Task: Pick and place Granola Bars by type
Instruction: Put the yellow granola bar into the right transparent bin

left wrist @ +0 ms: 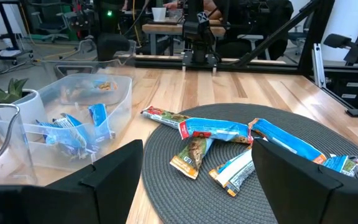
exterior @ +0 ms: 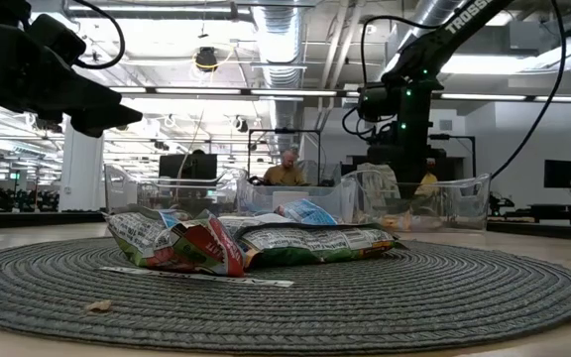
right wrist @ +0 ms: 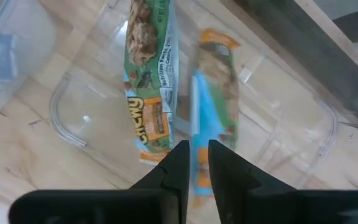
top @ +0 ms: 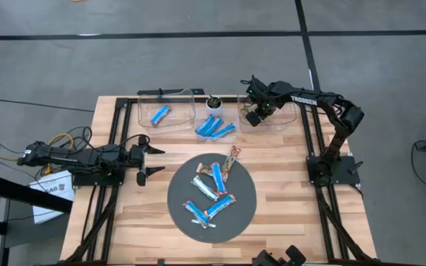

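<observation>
On the table (top: 272, 214) a round mat (top: 244, 201) lies in the middle, with several granola bars (top: 211, 193) on it. Behind the mat, three clear bins stand in a row: the left bin (top: 166, 109) holds one bar, the middle bin (top: 214, 122) holds several, and the right hand (top: 255, 116) hangs over the right bin (top: 291, 114). The left hand (top: 151, 161) is just left of the mat.

"TROSSEN" on right arm (top: 302, 97), "CHEWY" and "Nutrition Facts" on green bar wrapper (right wrist: 148, 74)
</observation>
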Robot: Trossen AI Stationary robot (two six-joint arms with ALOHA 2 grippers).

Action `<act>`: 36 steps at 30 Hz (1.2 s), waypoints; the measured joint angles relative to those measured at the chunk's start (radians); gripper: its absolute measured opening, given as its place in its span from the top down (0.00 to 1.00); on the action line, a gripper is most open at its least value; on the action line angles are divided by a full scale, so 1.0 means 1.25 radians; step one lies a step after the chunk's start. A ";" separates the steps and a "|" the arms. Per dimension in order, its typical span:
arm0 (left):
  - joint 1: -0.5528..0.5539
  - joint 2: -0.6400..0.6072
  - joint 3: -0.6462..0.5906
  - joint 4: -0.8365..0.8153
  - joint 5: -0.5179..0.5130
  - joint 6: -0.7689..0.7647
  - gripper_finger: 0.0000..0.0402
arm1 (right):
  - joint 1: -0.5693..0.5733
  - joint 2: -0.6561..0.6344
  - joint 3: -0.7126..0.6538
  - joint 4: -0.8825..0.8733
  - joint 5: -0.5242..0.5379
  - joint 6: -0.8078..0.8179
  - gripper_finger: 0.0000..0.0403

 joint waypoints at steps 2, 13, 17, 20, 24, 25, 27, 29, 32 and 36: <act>0.000 0.000 0.000 0.000 0.000 0.000 0.27 | 0.000 0.000 0.000 0.000 0.000 0.000 0.86; 0.000 0.000 0.000 0.000 0.000 0.000 0.27 | 0.016 0.000 0.000 0.011 -0.001 -0.010 0.85; 0.000 0.000 0.000 0.000 0.000 0.000 0.27 | 0.035 0.000 0.007 0.014 -0.001 -0.028 0.85; 0.000 0.000 0.000 0.000 0.000 0.000 0.27 | 0.049 0.000 0.028 0.013 -0.001 -0.029 0.85; 0.000 0.000 0.000 0.000 0.000 0.000 0.27 | 0.075 -0.022 0.062 0.011 -0.001 -0.045 0.85; 0.000 0.000 0.000 0.000 0.000 0.000 0.27 | 0.084 -0.031 0.069 0.013 -0.001 -0.048 0.85; 0.000 0.000 0.000 0.000 0.000 0.000 0.27 | 0.103 -0.054 0.080 0.010 -0.001 -0.049 0.85; 0.000 0.000 0.000 0.000 0.000 0.000 0.27 | 0.127 -0.084 0.090 0.015 -0.001 -0.065 0.85; 0.000 0.000 0.000 0.000 0.000 0.000 0.27 | 0.176 -0.132 0.091 0.017 -0.001 -0.114 0.85; 0.000 0.000 0.000 0.000 0.000 0.000 0.27 | 0.256 -0.181 0.091 0.018 -0.003 -0.186 0.85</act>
